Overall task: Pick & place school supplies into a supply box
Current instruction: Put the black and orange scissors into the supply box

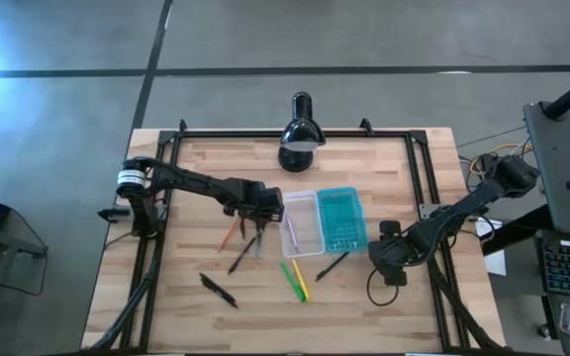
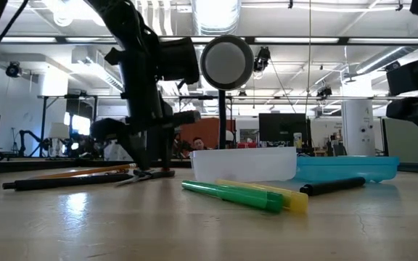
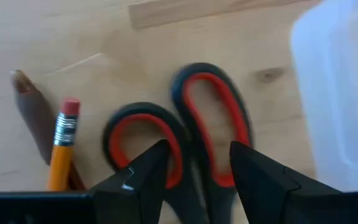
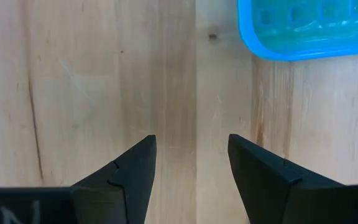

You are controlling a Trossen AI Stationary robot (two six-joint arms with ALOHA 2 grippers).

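The red-and-black scissors lie flat on the wood just left of the supply box, next to an orange pencil. My left gripper is open and low over the scissors' handle loops, one finger on each side of them; it also shows in the high view. The supply box has a clear tray and an open teal lid, with a purple pen inside the tray. Green and yellow markers and black pens lie on the table nearer me. My right gripper is open over bare wood right of the lid.
A black desk lamp stands at the far edge behind the box. A black marker lies between the box and my right gripper. A dark frame rail borders the table. Bare wood shows near the front edge.
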